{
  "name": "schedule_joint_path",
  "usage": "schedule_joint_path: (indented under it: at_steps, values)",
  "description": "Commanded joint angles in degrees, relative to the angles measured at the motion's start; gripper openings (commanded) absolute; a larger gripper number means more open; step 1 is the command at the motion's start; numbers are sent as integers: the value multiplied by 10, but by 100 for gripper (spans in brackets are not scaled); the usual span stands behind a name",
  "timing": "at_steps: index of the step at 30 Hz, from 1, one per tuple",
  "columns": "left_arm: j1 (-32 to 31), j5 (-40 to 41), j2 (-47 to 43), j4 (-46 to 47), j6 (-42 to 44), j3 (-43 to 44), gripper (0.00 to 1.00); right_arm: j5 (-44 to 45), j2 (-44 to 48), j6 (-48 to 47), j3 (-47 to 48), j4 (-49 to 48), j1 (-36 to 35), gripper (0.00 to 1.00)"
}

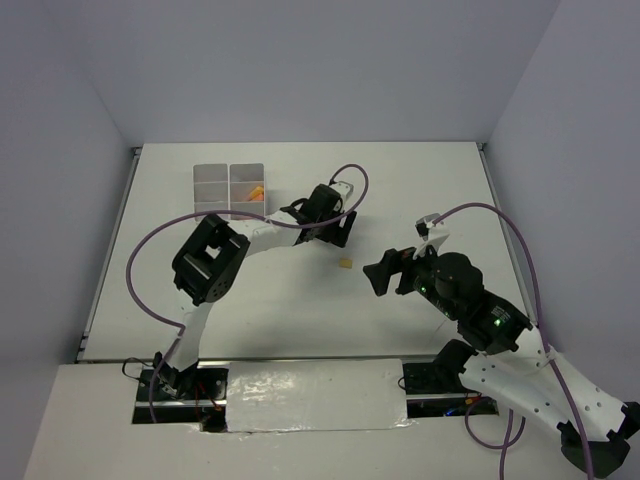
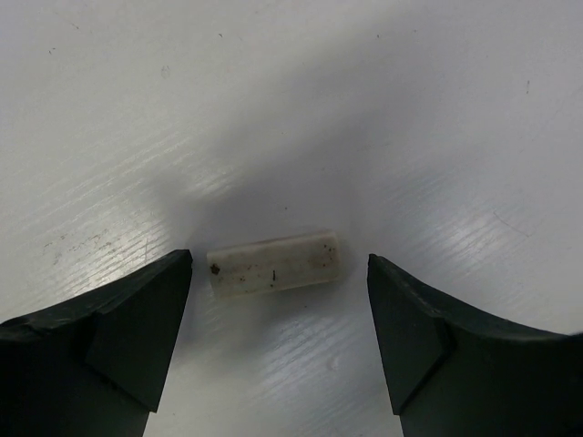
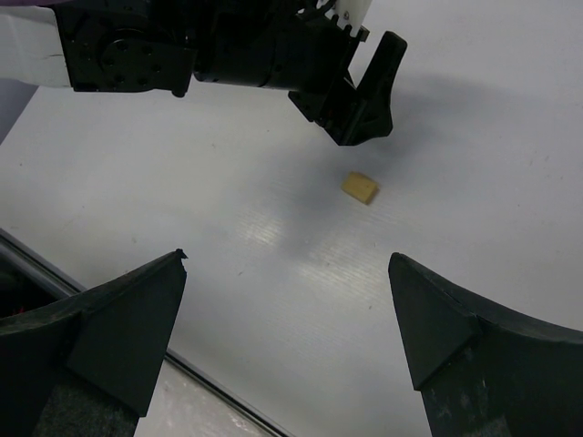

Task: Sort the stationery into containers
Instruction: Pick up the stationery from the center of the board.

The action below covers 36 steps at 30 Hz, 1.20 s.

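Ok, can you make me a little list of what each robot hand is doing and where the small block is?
left gripper: open, fingers either side of the beige block, not touching
right gripper: open, empty
beige block: on the table ahead of the right gripper
organiser box: orange item in one compartment

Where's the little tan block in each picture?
Top view: the tan block sits near the middle, just below the left hand.
Left wrist: tan block between the fingers, looking longer and whitish.
Right wrist: tan block upper middle, below the left hand.
Shared landmark: the left hand.
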<state>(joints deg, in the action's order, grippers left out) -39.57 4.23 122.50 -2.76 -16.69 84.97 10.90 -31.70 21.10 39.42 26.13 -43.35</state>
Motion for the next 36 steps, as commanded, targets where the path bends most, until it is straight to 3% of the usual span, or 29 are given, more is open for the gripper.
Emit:
schedule_joint_path:
  at_steps: [1,15,23,29,30,33,35,36]
  values:
    - [0,0,13,-5,-4,6,87,-7,4,-10,-2,-28,2,100]
    - [-28,113,36,-73,-14,42,82,-11,8,-8,-6,-34,2,100]
    - [-29,104,42,-68,-20,49,81,-12,9,-8,-7,-31,2,100]
    - [-29,98,43,-65,-24,45,65,-11,13,-9,-9,-33,2,100]
    - [-29,95,44,-62,-22,44,59,-12,12,-9,-10,-33,2,100]
    - [-27,98,41,-58,-23,44,30,-10,12,-10,-8,-29,2,100]
    - [-26,104,31,-65,-25,42,28,-8,16,-11,-9,-28,2,100]
    - [-25,122,-18,-58,-26,20,27,-6,19,-12,-9,-25,2,100]
